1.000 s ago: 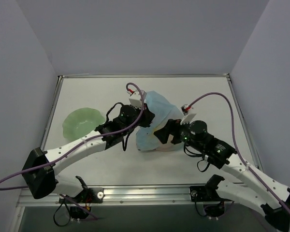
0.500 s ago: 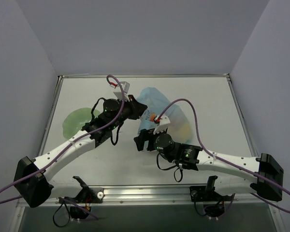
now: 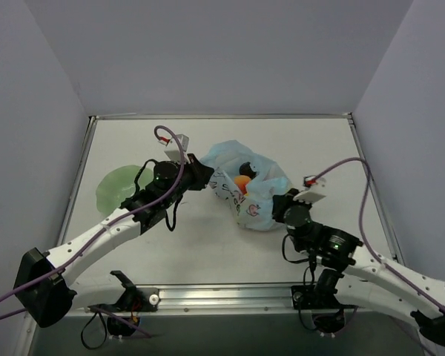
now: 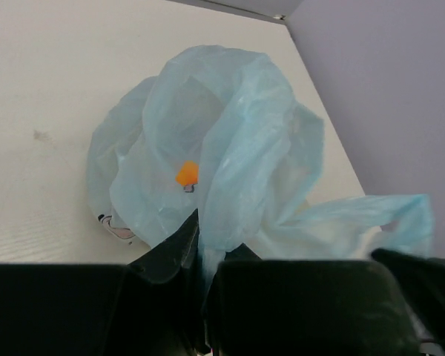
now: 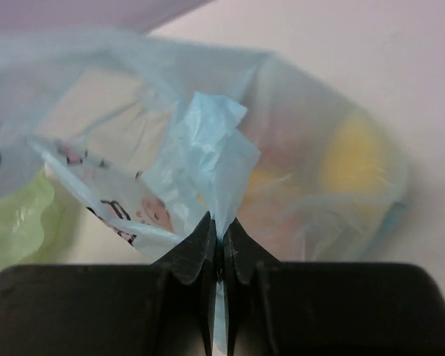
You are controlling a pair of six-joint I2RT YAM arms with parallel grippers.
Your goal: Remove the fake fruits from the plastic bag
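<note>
The plastic bag [image 3: 246, 187] lies mid-table, light blue with a cartoon print, stretched between both grippers. My left gripper [image 3: 205, 178] is shut on a fold of the plastic bag [image 4: 222, 141] at its left side. My right gripper [image 3: 280, 208] is shut on a pinch of the plastic bag [image 5: 208, 148] at its right side. The bag's mouth gapes upward, and an orange fake fruit [image 3: 242, 181] shows inside. Through the film I see an orange patch [image 4: 187, 173], a yellow fruit [image 5: 352, 152] and a peach-pink one [image 5: 282, 141]. A dark fruit also shows in the bag's mouth; any other fruits are hidden.
A pale green round plate [image 3: 119, 189] sits left of the bag, partly under the left arm, and shows again as a green plate [image 5: 18, 219] behind the film. Raised table edges run along the back and both sides.
The right gripper swung from in front of the bag to its right side and shut on the film. The left gripper kept its hold and shifted slightly. The bag's mouth now gapes wider.
</note>
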